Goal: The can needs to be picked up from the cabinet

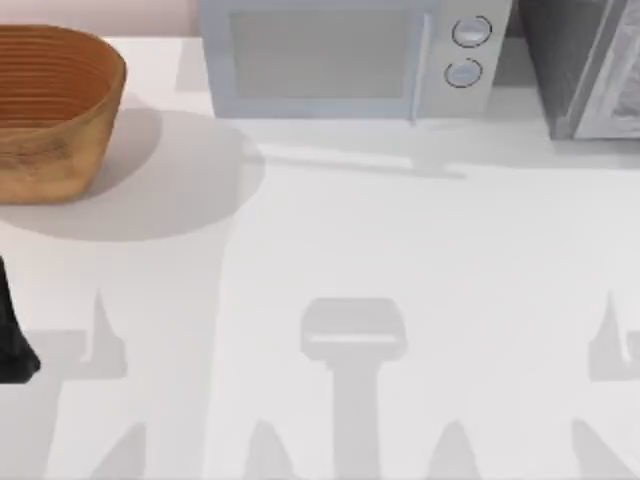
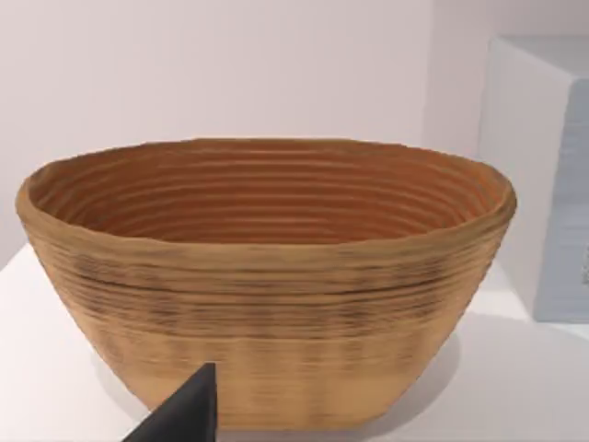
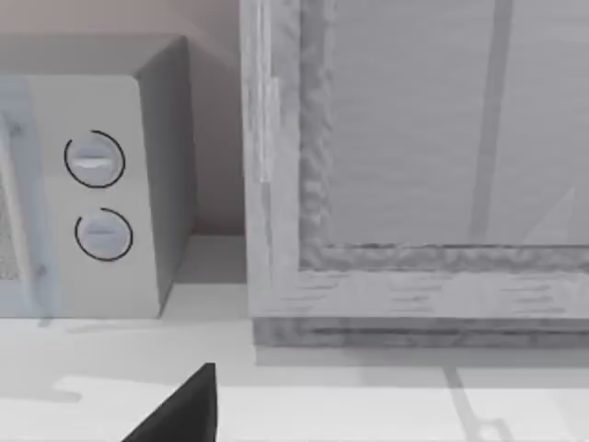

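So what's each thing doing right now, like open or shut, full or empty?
Basket: upright at the table's back left, empty inside.
Microwave: door shut, standing at the back middle.
Cabinet: at the back right, door looks shut; no can can be seen.
Left gripper: low at the table's left edge, facing the basket; a dark fingertip shows.
Right gripper: a dark fingertip shows, facing the cabinet.
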`<state>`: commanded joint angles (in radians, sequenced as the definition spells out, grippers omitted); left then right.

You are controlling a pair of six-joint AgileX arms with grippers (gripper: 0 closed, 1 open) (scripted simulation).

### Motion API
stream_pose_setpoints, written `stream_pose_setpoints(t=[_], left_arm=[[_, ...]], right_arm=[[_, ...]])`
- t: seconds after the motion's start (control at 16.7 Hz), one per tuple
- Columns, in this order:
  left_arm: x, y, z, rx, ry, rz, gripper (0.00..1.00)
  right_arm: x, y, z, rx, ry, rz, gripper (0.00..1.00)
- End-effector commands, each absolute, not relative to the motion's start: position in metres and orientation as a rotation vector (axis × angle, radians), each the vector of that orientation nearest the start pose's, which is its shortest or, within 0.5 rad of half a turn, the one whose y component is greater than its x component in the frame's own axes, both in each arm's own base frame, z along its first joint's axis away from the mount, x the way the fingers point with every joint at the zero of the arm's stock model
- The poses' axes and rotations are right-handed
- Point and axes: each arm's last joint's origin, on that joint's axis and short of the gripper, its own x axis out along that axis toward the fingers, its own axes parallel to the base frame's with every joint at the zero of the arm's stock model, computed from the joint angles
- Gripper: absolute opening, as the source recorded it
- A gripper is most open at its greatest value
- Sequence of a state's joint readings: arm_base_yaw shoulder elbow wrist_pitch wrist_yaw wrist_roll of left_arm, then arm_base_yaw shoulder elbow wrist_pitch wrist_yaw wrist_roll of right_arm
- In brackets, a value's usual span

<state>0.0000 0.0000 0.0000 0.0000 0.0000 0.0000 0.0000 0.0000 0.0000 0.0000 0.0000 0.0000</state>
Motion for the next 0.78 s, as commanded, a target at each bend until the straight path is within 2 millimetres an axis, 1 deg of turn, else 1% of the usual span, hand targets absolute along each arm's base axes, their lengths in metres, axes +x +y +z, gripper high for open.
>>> stream_pose_setpoints(t=[0.18,0.24,0.36,0.42,0.54,0.66,0.78], left_arm=[[0.106,-0.001,0.160,0.000,0.000,0.000,1.00],[0.106,-0.001,0.160,0.000,0.000,0.000,1.00],[0.106,-0.001,0.160,0.000,0.000,0.000,1.00],[0.106,-0.001,0.160,0.000,0.000,0.000,1.00],[0.106,-0.001,0.160,0.000,0.000,0.000,1.00],[0.106,-0.001,0.160,0.000,0.000,0.000,1.00],[0.106,-0.001,0.160,0.000,0.000,0.000,1.00]], right_arm=[[0.106,-0.001,0.163,0.000,0.000,0.001,1.00],[0.105,-0.001,0.168,0.000,0.000,0.001,1.00],[0.105,0.000,0.187,0.000,0.004,0.003,1.00],[0.106,0.001,0.200,0.000,0.006,0.003,1.00],[0.109,0.002,0.233,-0.001,0.012,0.003,1.00],[0.116,0.004,0.272,-0.003,0.019,0.001,1.00],[0.128,0.007,0.314,-0.005,0.025,-0.001,1.00]])
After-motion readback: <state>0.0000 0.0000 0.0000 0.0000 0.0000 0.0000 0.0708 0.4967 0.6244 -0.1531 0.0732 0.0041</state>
